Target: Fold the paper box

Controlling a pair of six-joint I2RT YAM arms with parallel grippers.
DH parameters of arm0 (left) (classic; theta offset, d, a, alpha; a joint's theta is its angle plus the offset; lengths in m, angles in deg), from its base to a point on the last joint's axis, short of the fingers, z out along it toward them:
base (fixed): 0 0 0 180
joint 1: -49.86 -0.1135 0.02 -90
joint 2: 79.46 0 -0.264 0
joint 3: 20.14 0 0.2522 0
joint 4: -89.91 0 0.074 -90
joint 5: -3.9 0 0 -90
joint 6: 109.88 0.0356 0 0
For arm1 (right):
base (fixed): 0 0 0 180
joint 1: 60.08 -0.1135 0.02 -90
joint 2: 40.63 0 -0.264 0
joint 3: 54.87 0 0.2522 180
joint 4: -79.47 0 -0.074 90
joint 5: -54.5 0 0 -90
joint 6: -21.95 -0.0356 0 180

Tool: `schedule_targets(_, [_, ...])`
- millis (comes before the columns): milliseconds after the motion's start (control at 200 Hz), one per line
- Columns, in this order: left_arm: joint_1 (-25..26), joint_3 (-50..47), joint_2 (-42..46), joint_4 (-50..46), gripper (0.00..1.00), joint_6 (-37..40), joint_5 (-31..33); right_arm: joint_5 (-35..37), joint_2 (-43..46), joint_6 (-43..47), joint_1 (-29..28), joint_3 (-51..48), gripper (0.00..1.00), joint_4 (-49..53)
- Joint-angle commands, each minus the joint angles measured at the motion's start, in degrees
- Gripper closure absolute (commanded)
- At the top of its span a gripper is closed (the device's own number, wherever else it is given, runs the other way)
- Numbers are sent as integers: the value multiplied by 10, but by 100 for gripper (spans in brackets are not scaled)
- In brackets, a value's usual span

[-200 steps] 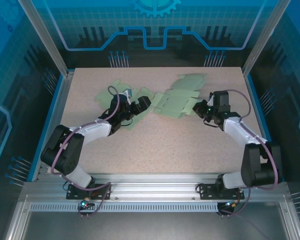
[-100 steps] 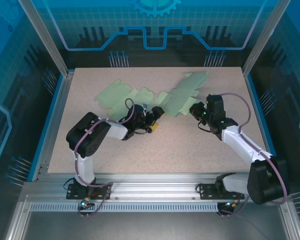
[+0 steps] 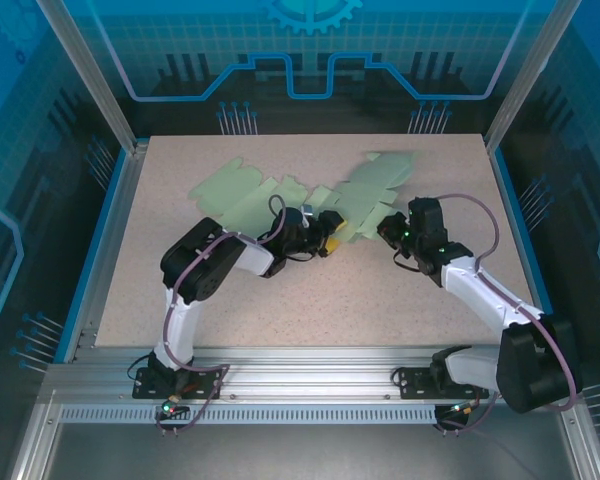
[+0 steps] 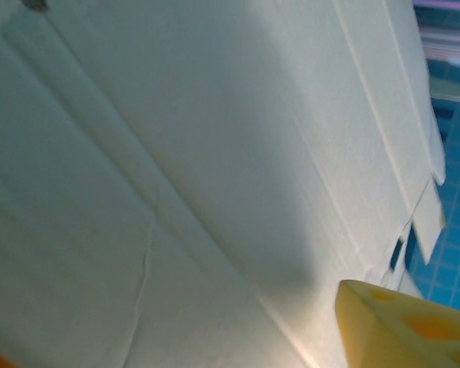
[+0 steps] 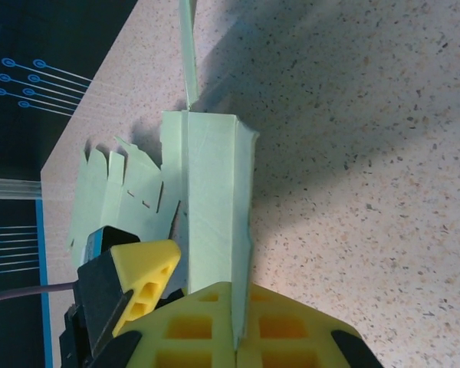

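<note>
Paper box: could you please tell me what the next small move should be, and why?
Probably close the left gripper on the panel in front of it. The right gripper is shut on one edge of the paper box, while the left fingers stand apart with the sheet close by, so a second hold could start a fold.

No legible text, label or number on the paper box (image 3: 375,180) or elsewhere

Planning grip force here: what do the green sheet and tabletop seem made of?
The green sheet: thin matte card or heavy paper, judging by crisp creases and die-cut tabs. The tabletop: probably hard laminate or stone-look composite; speckled beige, low sheen.
</note>
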Motion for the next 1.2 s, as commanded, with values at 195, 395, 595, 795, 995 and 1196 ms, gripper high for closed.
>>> schedule_targets(195, [-1,47,-1,-21,69,45,5,35,46,24,-7,-22,96,64])
schedule_targets(395, [-1,61,26,-81,87,110,-5,78,104,61,-4,-25,79,143])
schedule_targets(595, [-8,98,97,-259,91,263,-33,114,159,136,1,3,40,241])
schedule_targets(795, [-22,243,150,-659,90,590,-77,96,151,278,1,80,14,309])
schedule_targets(995, [-25,361,166,-921,84,880,-34,-13,83,444,-3,173,10,286])
schedule_targets(1196, [-39,415,168,-1004,93,1062,-10,-102,-18,604,-3,295,9,280])
